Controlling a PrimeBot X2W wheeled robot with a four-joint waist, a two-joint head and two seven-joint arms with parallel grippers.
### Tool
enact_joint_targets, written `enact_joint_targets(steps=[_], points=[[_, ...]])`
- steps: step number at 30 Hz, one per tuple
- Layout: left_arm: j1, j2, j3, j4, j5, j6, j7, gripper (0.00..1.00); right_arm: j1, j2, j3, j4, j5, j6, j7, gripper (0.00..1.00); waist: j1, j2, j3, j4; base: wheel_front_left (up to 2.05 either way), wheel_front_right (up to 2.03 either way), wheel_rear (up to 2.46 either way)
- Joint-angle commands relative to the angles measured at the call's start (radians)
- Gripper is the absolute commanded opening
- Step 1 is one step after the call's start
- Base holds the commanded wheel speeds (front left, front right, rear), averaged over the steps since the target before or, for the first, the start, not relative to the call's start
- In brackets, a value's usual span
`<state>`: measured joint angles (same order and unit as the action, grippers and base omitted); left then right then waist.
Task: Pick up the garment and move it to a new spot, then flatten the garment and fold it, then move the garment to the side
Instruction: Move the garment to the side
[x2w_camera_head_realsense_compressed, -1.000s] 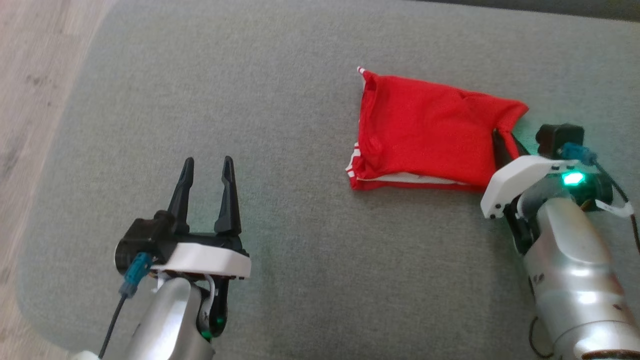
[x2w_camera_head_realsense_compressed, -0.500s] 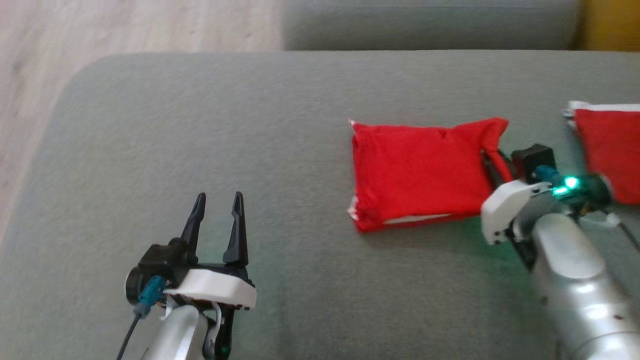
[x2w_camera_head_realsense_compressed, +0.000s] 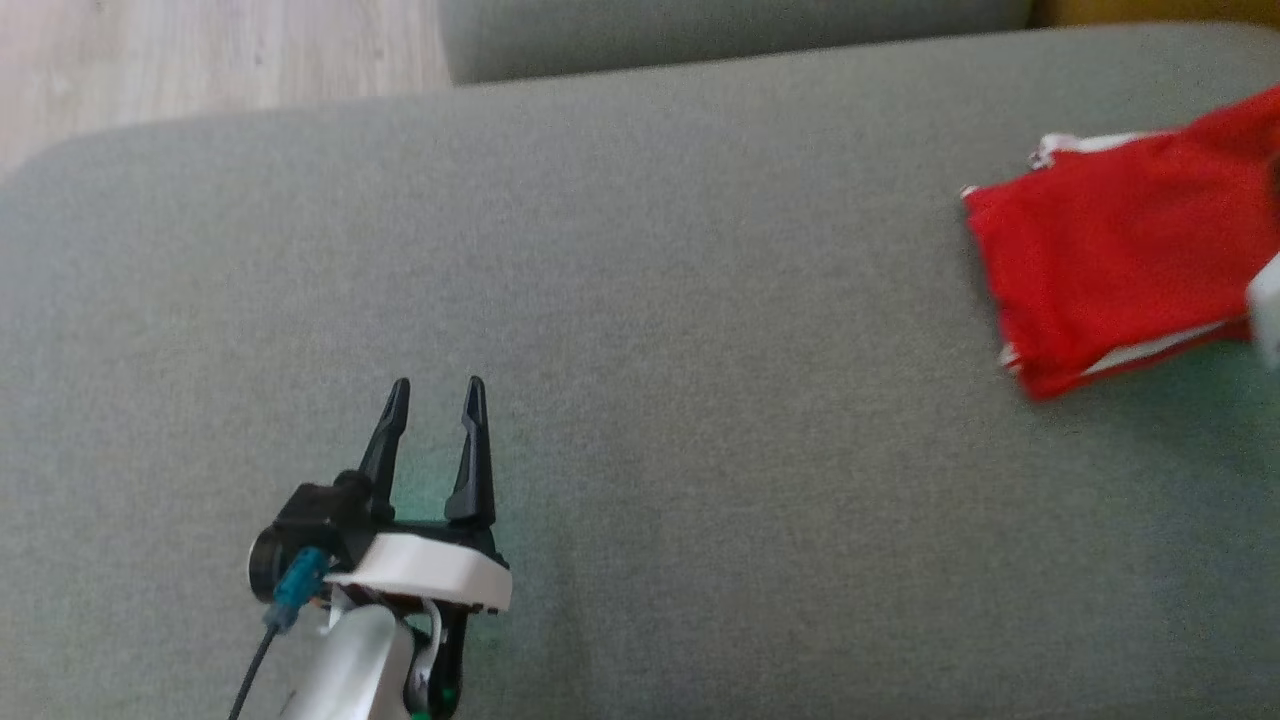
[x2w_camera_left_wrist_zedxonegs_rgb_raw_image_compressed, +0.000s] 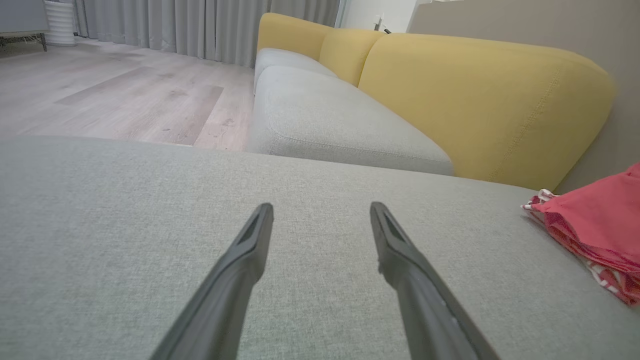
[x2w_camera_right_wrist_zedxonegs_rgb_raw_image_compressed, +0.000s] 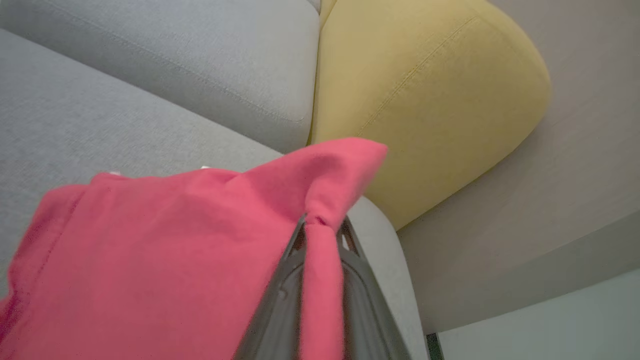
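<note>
Right gripper (x2w_camera_right_wrist_zedxonegs_rgb_raw_image_compressed: 322, 227): pinched on a corner of the folded red garment (x2w_camera_head_realsense_compressed: 1110, 260).
Left gripper (x2w_camera_head_realsense_compressed: 435, 392): spread wide, empty.
Risk: your single-corner hold may let the folds slide open.

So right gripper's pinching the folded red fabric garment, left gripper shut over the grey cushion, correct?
No: the left gripper is open over the grey fabric cushion, per the left wrist view. The right gripper does pinch the folded red garment.

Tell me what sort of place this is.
Probably a home living room: a grey sofa with yellow back cushions, a pale wood floor and long grey curtains.
</note>
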<state>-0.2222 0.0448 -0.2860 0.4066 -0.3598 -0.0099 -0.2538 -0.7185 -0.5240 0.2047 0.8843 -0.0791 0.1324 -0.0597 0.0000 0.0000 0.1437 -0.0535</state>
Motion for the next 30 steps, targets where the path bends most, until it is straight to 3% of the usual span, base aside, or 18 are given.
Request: enact_joint_targets(steps=[1, 10, 21, 23, 24, 30], points=[[-0.056, 0.005, 0.039, -0.034, 0.004, -0.005, -0.008, 1.00, -0.050, -0.060, -0.021, -0.024, -0.014, -0.002, 0.012, 0.00, 0.0000, 0.0000, 0.054, 0.012, 0.00, 0.00, 0.00], [-0.104, 0.005, 0.064, -0.035, 0.009, -0.018, -0.008, 1.00, -0.099, -0.116, -0.200, 0.005, -0.117, -0.002, 0.073, 0.00, 0.0000, 0.0000, 0.150, 0.053, 0.00, 0.00, 0.00], [-0.128, 0.005, 0.085, -0.032, 0.016, -0.029, -0.008, 1.00, -0.087, -0.079, -0.347, -0.010, -0.177, -0.002, 0.075, 0.00, 0.0000, 0.0000, 0.193, 0.058, 0.00, 0.00, 0.00], [-0.130, 0.005, 0.085, -0.029, 0.018, -0.029, -0.008, 1.00, -0.084, -0.059, -0.362, -0.019, -0.185, -0.002, 0.070, 0.61, 0.0000, 0.0000, 0.190, 0.054, 0.00, 0.00, 0.00], [-0.130, 0.005, 0.085, -0.027, 0.018, -0.029, -0.008, 1.00, -0.082, -0.050, -0.370, -0.022, -0.189, -0.002, 0.069, 1.00, 0.0000, 0.0000, 0.186, 0.052, 0.00, 0.00, 0.00], [-0.124, 0.005, 0.089, -0.016, 0.018, -0.030, -0.008, 1.00, -0.066, -0.004, -0.396, -0.043, -0.209, -0.002, 0.055, 1.00, 0.0000, 0.0000, 0.132, 0.043, 0.00, 0.00, 0.00]])
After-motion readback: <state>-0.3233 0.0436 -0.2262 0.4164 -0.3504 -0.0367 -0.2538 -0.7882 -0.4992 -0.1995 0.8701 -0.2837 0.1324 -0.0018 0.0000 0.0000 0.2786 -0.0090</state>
